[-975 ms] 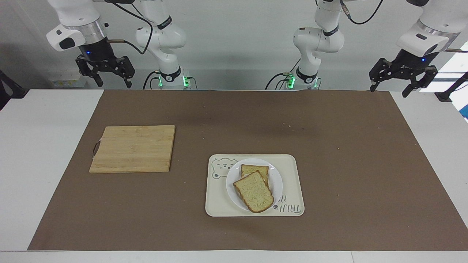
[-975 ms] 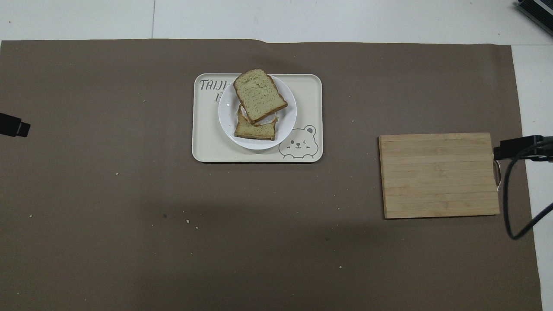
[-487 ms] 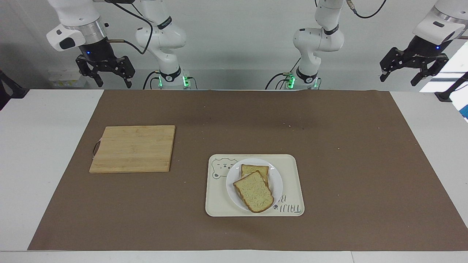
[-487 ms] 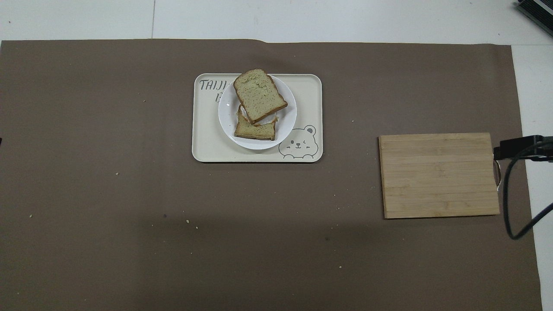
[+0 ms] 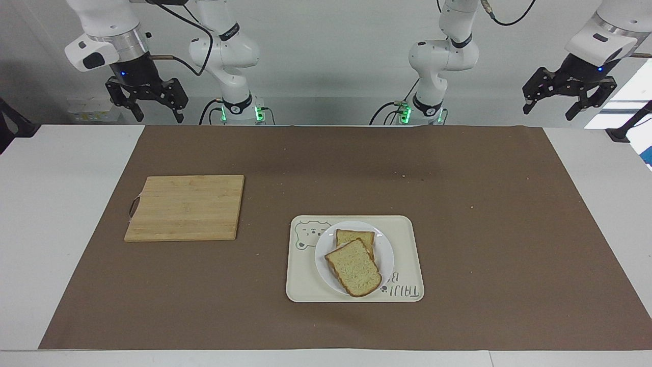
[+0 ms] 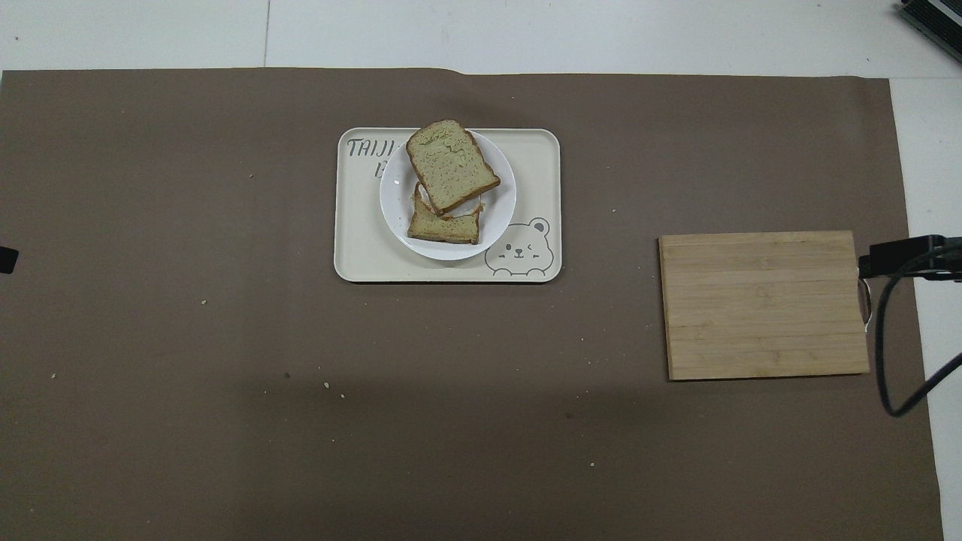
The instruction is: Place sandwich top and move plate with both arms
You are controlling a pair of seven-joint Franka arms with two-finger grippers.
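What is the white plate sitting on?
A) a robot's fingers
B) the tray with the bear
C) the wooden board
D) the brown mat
B: the plate with its two bread slices sits on the cream tray with the bear drawing, apart from the wooden board.

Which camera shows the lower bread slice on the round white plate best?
The overhead view: there the lower bread slice shows most of its half nearer the robots, under the upper pale slice on the round white plate. The facing view shows only a narrow strip of it.
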